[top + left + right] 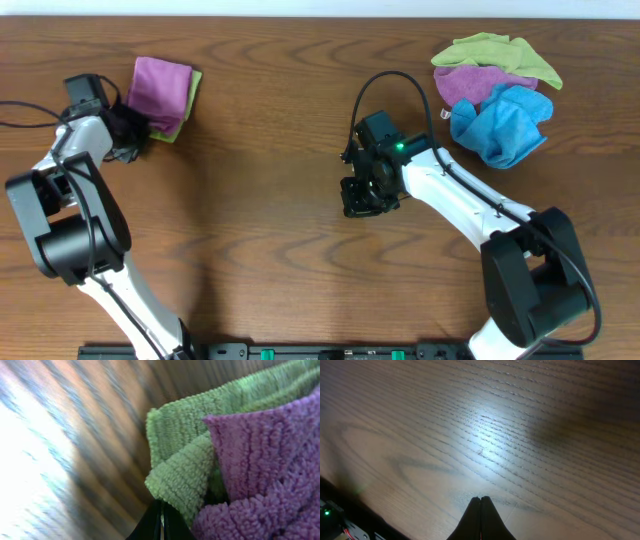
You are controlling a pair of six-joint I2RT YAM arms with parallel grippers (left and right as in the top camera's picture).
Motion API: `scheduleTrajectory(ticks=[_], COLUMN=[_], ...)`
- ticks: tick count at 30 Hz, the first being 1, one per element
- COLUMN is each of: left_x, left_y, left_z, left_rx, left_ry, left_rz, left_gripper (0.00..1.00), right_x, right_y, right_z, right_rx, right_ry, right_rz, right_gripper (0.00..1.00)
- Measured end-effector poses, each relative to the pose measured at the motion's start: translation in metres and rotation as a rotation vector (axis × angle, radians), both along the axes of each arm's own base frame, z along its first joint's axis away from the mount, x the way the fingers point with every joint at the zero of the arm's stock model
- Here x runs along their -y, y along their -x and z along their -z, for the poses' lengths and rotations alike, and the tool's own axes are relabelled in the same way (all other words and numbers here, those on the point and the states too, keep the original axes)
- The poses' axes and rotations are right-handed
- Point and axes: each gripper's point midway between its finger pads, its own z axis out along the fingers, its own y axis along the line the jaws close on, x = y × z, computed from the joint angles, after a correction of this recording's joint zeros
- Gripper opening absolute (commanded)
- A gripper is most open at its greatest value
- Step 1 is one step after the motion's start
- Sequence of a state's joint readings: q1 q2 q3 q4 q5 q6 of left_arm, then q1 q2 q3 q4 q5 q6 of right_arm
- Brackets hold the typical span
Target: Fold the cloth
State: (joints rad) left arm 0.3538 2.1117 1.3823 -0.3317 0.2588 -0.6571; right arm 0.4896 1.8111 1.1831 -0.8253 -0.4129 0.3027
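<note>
My left claw (161, 519) is pinched shut, empty as far as I can tell, just beside a corner of a folded green cloth (182, 455) with a folded purple cloth (270, 460) stacked on it. My right claw (480, 510), also closed, hangs over bare table (495, 430). Well beyond it lie three crumpled cloths (495, 90). I judge two are folded and three are left.

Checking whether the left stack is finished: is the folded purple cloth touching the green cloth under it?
Touching. The left wrist view shows the purple cloth lying directly on the green cloth, with no gap where they overlap.
</note>
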Motion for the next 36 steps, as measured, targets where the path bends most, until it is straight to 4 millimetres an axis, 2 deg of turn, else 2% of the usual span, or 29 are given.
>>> scheduleTrajectory(ticks=[5, 7, 11, 16, 19, 22, 25, 27, 31, 36], left_x=[0.005, 0.004, -0.006, -0.020, -0.018, -0.012, 0.010, 0.026, 0.061, 0.103], left_y=[0.000, 0.005, 0.029, 0.068, 0.086, 0.091, 0.103, 0.114, 0.149, 0.198], left_z=[0.000, 0.002, 0.003, 0.001, -0.012, -0.051, -0.115, -0.148, -0.194, -0.257], left_rx=[-0.004, -0.025, -0.097, -0.208, -0.245, -0.197, -0.093, -0.031, 0.019, 0.170], left_ry=[0.003, 0.014, 0.058, 0.104, 0.097, 0.069, 0.072, 0.070, 0.055, -0.054], left_rz=[0.011, 0.005, -0.043, -0.107, -0.091, -0.045, 0.052, 0.119, 0.249, 0.399], left_gripper=[0.06, 0.06, 0.06, 0.06, 0.06, 0.06, 0.06, 0.06, 0.06, 0.06], right_x=[0.000, 0.001, 0.001, 0.002, 0.006, 0.014, 0.025, 0.032, 0.045, 0.070], right_y=[0.000, 0.001, 0.002, 0.003, 0.006, 0.007, 0.004, 0.007, 0.026, 0.055], right_z=[0.000, 0.000, 0.000, 0.000, -0.006, -0.024, -0.059, -0.085, -0.126, -0.158], right_rx=[-0.001, -0.004, -0.007, -0.010, -0.003, 0.030, 0.113, 0.171, 0.263, 0.342], right_ry=[0.000, 0.002, 0.004, 0.006, 0.019, 0.027, 0.007, -0.010, -0.026, 0.003], right_rz=[0.000, 0.000, 0.000, -0.004, -0.007, -0.001, 0.017, 0.023, 0.021, 0.033], right_gripper=[0.01, 0.01, 0.02, 0.01, 0.01, 0.01, 0.01, 0.01, 0.02, 0.02])
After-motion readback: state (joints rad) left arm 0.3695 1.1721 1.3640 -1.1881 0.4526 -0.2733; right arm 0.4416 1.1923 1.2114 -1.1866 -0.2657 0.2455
